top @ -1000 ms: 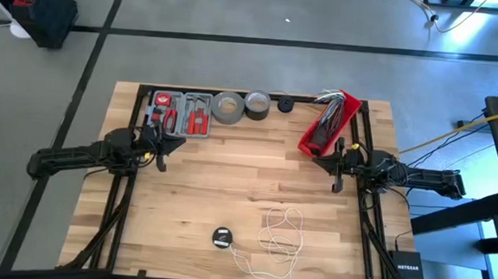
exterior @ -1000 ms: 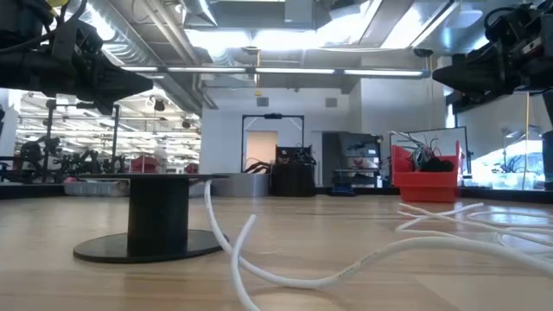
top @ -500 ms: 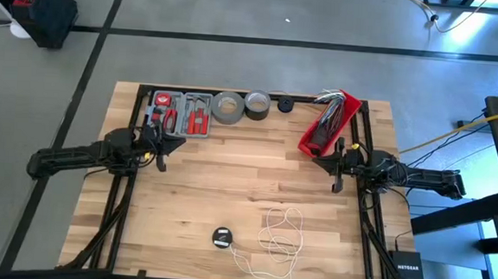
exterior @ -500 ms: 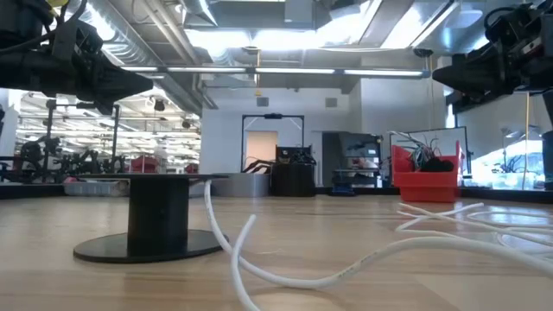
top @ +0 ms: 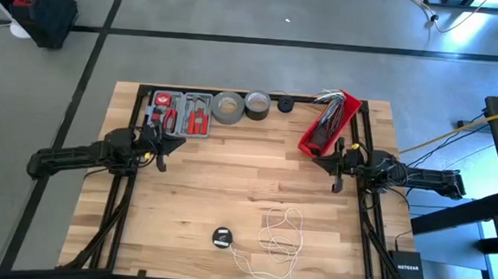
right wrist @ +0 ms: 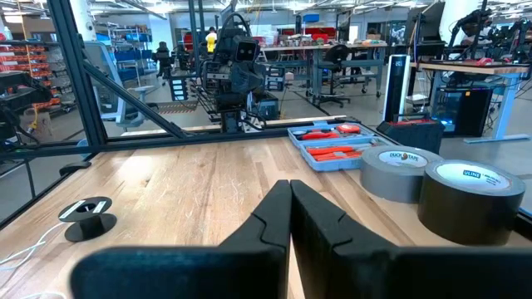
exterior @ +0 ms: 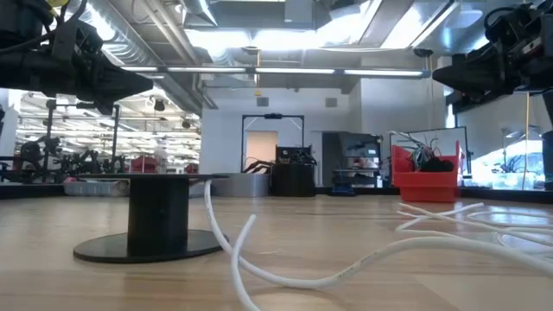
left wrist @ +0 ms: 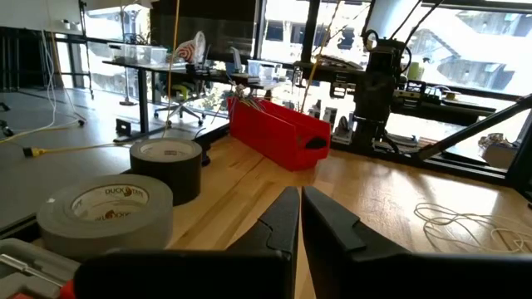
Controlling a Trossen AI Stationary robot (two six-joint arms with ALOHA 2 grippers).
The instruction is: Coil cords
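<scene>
A long white cord [top: 279, 237] lies in loose, tangled loops on the wooden table near its front edge, right of the middle. One end runs to a small round black spool [top: 221, 237], which stands on its flat base [exterior: 147, 249]. The cord [exterior: 346, 269] trails along the wood in the low view and also shows in the left wrist view [left wrist: 461, 220]. My left gripper [top: 176, 142] hovers shut at the table's left side, and my right gripper [top: 322, 162] hovers shut at the right side. Both are level, well above the wood and far from the cord.
Along the far edge stand a grey tool tray with red-handled tools [top: 181, 112], a grey tape roll [top: 228, 107], a black tape roll [top: 257, 104] and a small black round thing [top: 285, 104]. A red bin holding wires [top: 328, 123] sits at the far right. A yellow cable [top: 458, 126] runs off the table.
</scene>
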